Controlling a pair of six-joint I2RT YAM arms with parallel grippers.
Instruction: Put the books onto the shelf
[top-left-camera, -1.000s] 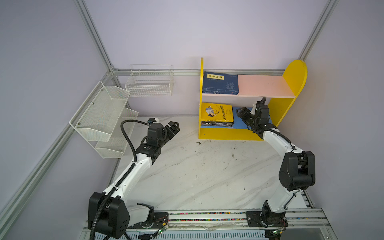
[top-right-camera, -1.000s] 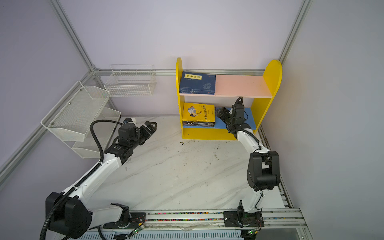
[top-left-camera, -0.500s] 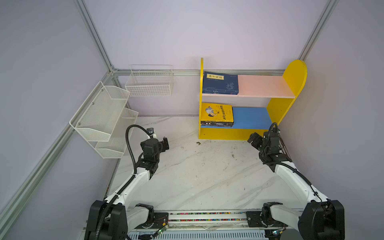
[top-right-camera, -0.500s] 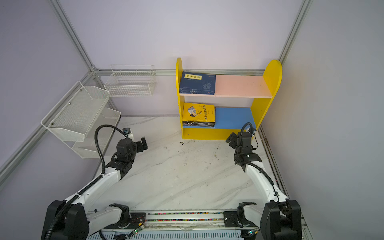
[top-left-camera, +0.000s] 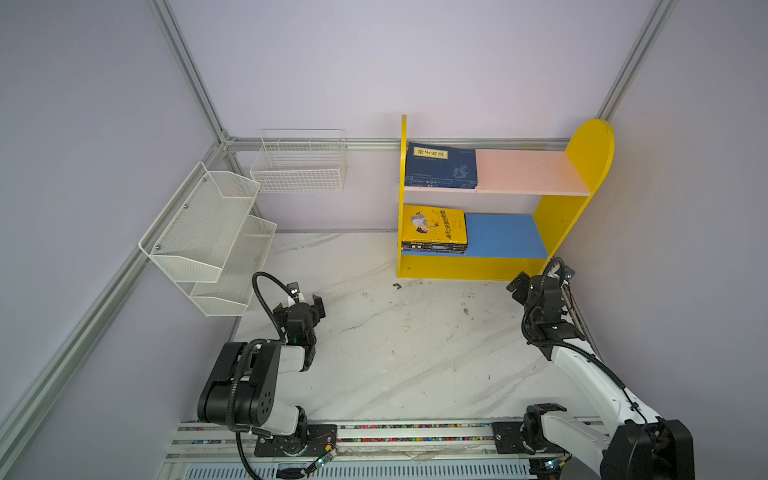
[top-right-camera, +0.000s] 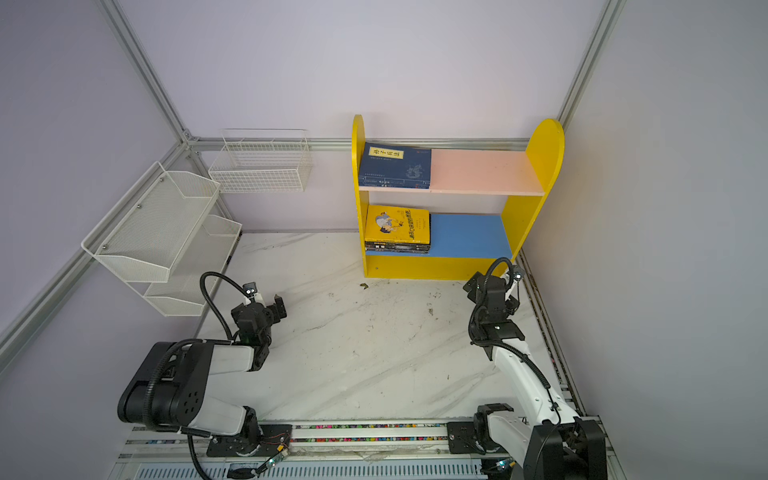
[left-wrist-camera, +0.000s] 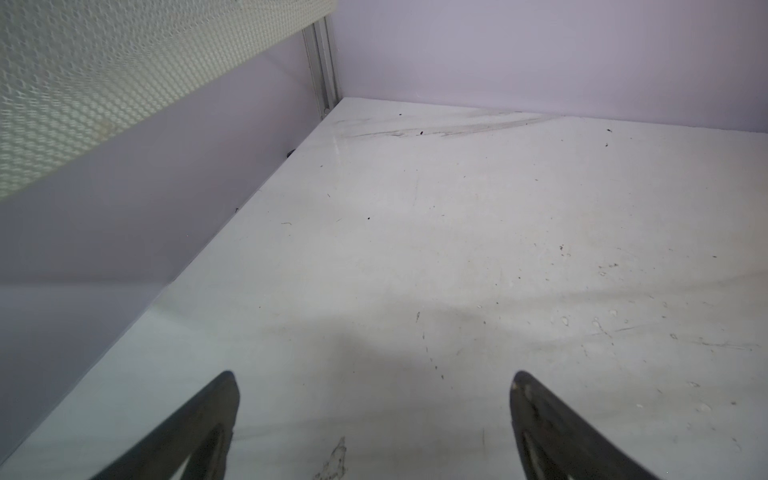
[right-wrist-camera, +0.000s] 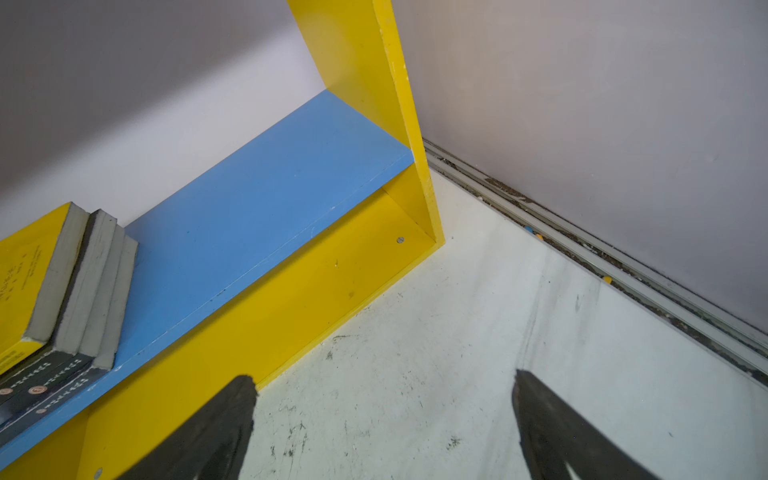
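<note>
left gripper (top-left-camera: 308, 300), right gripper (top-left-camera: 538, 281): both spread, empty. Risk: right one near shelf side panel (top-left-camera: 557, 226); careless swing clips it, jolts book stack (top-left-camera: 434, 232).

Marbled table (top-left-camera: 415, 365), shelf (top-left-camera: 461, 270) at its back, navy book (top-left-camera: 440, 166) on pink board (top-left-camera: 523, 170), book stack (top-left-camera: 434, 226) on blue board (top-left-camera: 503, 235)

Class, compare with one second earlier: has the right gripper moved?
Yes. The right gripper has backed away from the blue lower shelf board, toward the table's near edge.
</note>
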